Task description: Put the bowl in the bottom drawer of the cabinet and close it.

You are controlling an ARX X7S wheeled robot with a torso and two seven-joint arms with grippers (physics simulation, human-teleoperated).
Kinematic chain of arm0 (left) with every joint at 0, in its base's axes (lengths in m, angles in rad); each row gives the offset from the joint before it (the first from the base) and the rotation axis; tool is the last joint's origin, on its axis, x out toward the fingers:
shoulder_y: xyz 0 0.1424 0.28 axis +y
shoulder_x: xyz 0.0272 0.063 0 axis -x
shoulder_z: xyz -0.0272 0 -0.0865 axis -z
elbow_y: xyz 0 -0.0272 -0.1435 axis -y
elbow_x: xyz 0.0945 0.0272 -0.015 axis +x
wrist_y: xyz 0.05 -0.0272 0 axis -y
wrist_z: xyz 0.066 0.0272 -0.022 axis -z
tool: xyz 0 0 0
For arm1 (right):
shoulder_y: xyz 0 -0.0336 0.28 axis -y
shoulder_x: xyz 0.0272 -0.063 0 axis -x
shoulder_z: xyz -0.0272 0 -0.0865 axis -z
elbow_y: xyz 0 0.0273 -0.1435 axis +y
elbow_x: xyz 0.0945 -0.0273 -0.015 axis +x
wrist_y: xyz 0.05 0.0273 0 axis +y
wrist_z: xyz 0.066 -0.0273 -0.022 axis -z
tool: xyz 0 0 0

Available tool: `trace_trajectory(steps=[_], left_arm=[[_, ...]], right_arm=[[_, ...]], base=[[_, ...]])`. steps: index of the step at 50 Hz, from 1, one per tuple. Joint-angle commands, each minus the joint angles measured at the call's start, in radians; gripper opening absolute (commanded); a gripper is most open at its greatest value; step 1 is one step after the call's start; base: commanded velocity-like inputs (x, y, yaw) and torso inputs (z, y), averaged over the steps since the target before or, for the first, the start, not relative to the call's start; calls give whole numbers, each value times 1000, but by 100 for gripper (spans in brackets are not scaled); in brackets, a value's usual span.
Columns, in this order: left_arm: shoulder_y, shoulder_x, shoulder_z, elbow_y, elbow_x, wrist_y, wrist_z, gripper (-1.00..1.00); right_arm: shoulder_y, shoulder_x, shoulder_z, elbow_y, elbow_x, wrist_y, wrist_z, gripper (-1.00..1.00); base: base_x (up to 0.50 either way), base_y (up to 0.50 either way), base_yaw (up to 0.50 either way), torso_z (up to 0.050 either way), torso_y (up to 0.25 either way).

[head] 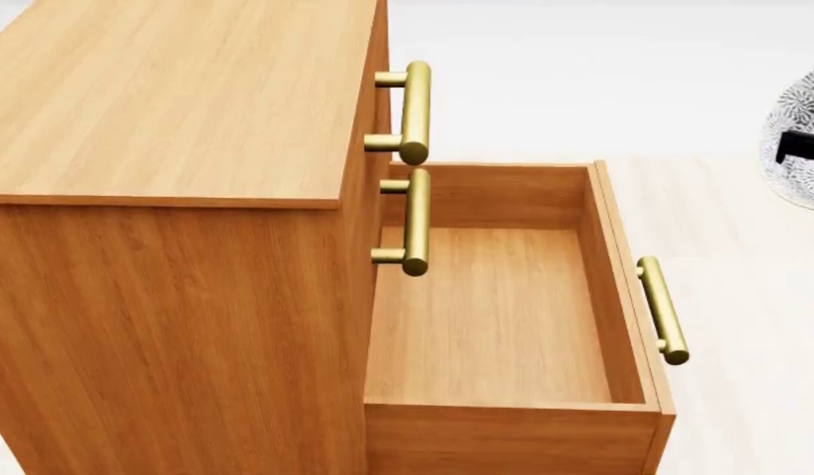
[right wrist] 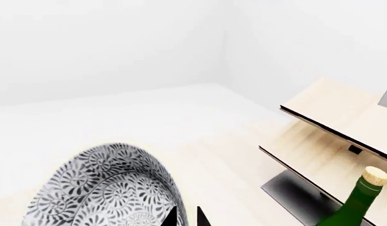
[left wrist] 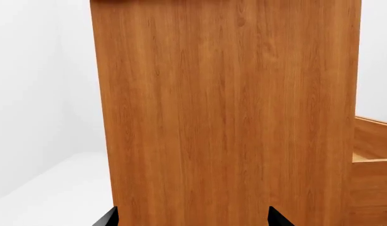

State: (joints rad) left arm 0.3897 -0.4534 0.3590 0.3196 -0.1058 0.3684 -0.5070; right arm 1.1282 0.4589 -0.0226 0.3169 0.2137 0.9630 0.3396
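Here the bowl [right wrist: 105, 188] is held in the right gripper, and a green bottle [right wrist: 355, 202] stands by a rack.

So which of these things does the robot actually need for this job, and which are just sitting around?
Needed:
bowl, clamped in the right gripper
bottom drawer, pulled open and empty
cabinet

Just there:
green wine bottle
pale wooden rack
two upper drawers' brass handles

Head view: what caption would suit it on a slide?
Bottom drawer pulled open and empty; patterned bowl waits at right.
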Motion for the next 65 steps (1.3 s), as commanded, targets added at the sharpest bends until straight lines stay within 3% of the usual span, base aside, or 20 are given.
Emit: trace_trajectory(steps=[1, 37, 46, 65], left_arm=[[0, -6, 0, 16, -5, -13, -4, 100], [-1, -12, 6, 24, -2, -23, -15, 100], [-3, -13, 7, 23, -3, -22, -16, 100], [-11, -6, 16, -23, 0, 15, -15, 100]], right_arm=[[64, -27, -55, 103, -23, -51, -27, -100], [329, -136, -141, 673, -69, -318, -111, -100], [462, -195, -167, 969, -92, -472, -149, -100], [453, -249, -153, 989, -118, -465, -178, -100]], base=[[0, 0, 0, 0, 0], [0, 0, 0, 0, 1], [0, 0, 0, 0, 0], [0, 0, 0, 0, 1]])
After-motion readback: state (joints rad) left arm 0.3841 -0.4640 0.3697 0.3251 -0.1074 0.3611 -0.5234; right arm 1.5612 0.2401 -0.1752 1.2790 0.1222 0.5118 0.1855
